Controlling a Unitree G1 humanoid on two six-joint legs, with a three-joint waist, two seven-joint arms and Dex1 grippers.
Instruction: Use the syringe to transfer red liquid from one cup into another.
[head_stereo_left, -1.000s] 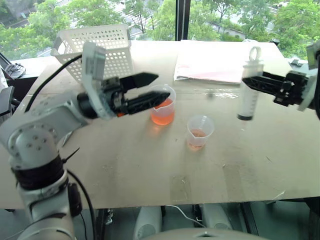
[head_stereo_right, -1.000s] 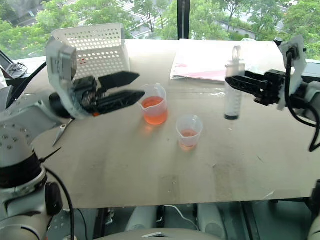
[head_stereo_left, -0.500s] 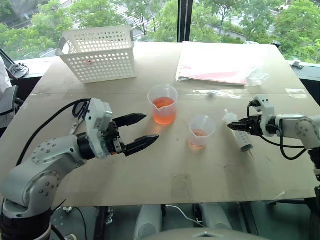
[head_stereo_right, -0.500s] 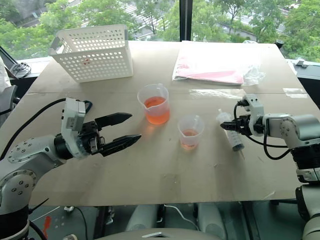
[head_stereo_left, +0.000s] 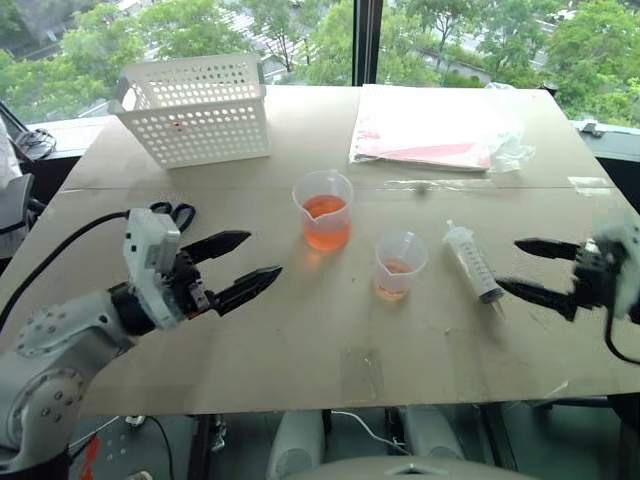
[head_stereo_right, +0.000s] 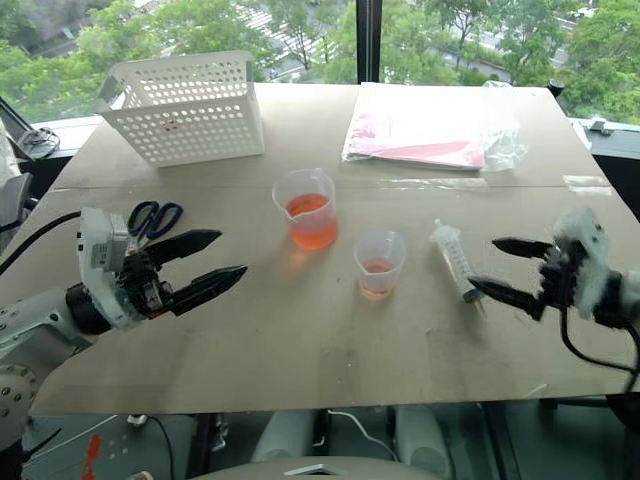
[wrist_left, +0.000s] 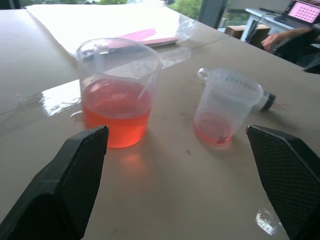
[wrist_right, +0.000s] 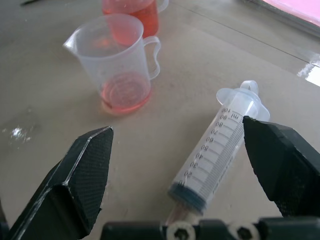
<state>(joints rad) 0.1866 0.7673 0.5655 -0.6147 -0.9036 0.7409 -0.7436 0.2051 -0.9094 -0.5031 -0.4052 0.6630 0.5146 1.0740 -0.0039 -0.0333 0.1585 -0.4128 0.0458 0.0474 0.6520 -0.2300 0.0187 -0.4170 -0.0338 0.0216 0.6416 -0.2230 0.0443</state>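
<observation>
So, quick status for you:
syringe (head_stereo_left: 470, 262): flat on counter (head_stereo_left: 300, 350), btw small cup (head_stereo_left: 400, 264) & your right pincer (head_stereo_left: 528, 267)
right pincer: released, holding nothing
left pincer (head_stereo_left: 240, 268): released too

We seem to be in a lab or test room set up by a big window — trees (head_stereo_left: 170, 30) fill the glass beyond the far edge of the tabletop (head_stereo_left: 330, 330). We see a plain tan work table with taped seams, lab-style plasticware on it: a lipped beaker (head_stereo_left: 325, 208) of red liquid (head_stereo_left: 325, 226), a smaller cup (head_stereo_left: 400, 264), a graduated syringe (head_stereo_left: 471, 262). Near the far left corner stands a white perforated basket (head_stereo_left: 193, 108), and scissors (head_stereo_right: 152, 217) lie near the left edge. A laptop (wrist_left: 303, 11) on a neighbouring desk — with someone's hand (wrist_left: 276, 39) beside it — suggests a shared workspace.
</observation>
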